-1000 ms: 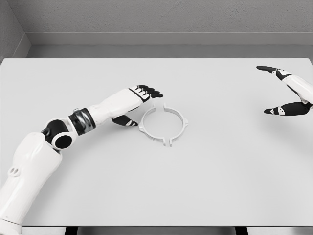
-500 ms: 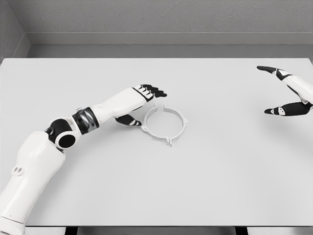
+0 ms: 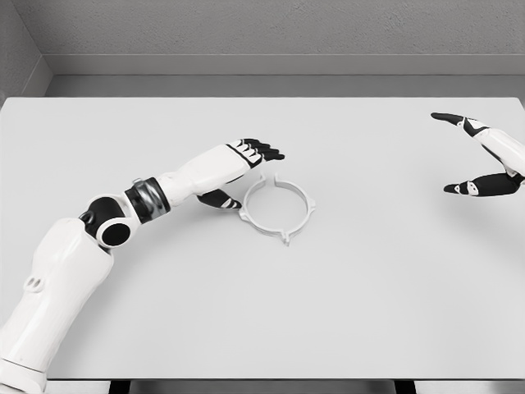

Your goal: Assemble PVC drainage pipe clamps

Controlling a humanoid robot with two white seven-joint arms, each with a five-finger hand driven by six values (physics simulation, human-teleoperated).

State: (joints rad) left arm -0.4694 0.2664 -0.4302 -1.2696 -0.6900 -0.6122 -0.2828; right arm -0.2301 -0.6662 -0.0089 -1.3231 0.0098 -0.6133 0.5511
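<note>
Head view: a white ring-shaped pipe clamp (image 3: 276, 208) lies flat on the pale worktop (image 3: 344, 295), a little right of centre, its opening facing up. Small tabs jut from its rim at the far, near, left and right sides. The left hand (image 3: 244, 168) sits just beside the ring's left edge, fingers extended over its far-left rim, thumb low near the left tab, holding nothing. The right hand (image 3: 480, 156) hovers at the right edge, well apart, fingers spread.

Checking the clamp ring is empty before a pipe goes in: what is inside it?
Inside the clamp ring only bare white table shows. The left hand reaches over its upper-left edge, open, hiding a little of the rim there.
</note>
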